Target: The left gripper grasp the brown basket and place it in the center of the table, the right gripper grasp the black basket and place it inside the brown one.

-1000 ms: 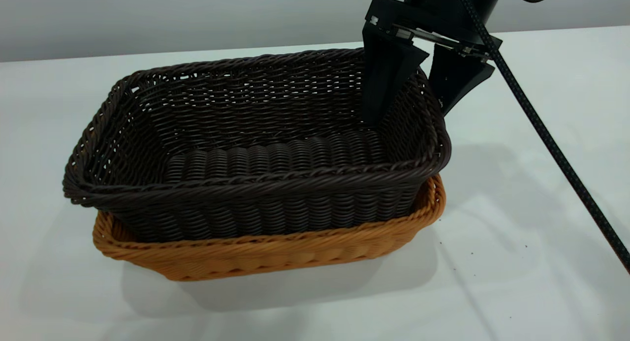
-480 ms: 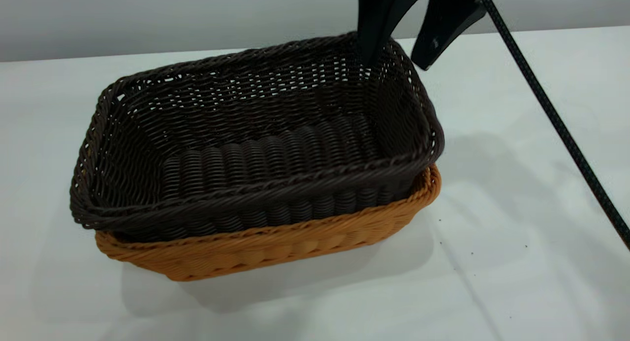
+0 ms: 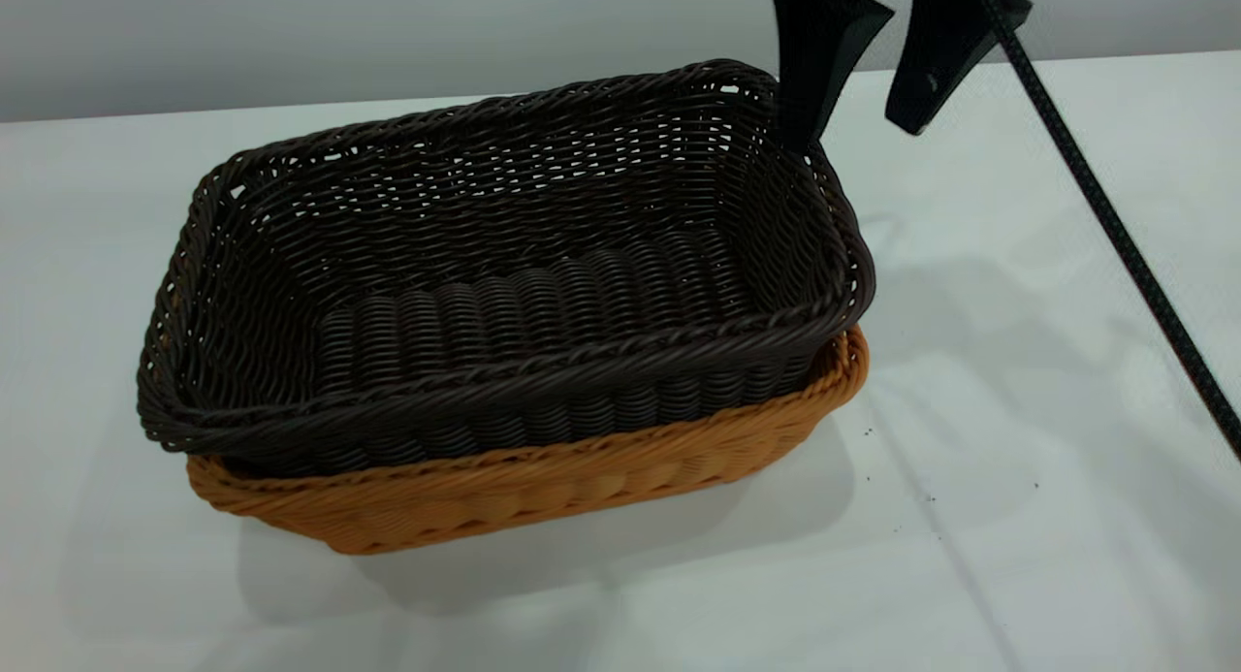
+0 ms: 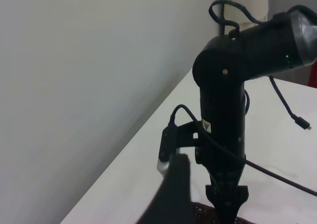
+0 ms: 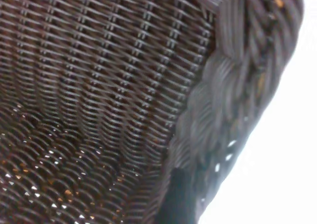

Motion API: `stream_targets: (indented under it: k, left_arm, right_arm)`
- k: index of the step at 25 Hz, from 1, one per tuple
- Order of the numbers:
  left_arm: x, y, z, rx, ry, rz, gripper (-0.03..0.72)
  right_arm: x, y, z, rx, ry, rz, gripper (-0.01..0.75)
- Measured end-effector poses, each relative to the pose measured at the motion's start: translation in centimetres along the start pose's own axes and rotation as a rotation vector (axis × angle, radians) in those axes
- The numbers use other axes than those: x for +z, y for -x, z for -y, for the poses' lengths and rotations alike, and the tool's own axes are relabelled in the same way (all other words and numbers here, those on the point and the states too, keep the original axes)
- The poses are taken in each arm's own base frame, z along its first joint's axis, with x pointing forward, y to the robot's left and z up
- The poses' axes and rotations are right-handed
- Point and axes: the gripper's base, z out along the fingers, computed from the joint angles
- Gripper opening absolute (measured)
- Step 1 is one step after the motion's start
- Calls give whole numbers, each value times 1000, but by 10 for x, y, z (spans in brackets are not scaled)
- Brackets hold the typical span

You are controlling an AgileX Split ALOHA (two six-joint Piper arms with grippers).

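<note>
Now black basket (image 3: 504, 265) nested in brown basket (image 3: 543, 478); right claw (image 3: 858, 129) spread above rim.

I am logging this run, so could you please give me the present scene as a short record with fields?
black basket: nested inside the brown basket, rim standing above it
brown basket: on the table, holding the black one
right gripper: open, raised above the black basket's far right corner, gripping nothing
left gripper: not in the exterior view
task state: both baskets stacked
</note>
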Motion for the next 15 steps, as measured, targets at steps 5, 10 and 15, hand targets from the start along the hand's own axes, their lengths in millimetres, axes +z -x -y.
stream_targets:
  k: [5,10,15]
  left_arm:
    - [0,0,0,0,1,1,659]
    - [0,-5,0,40,3,-53,645]
    - [-1,-16,-1,103,4,-180,521]
  right_arm:
    - [-24,-2,-8,7,26,62,584]
    - [-51,-7,-17,-17,24,127,498]
    - [-92,-18,-31,-46,11,225,262]
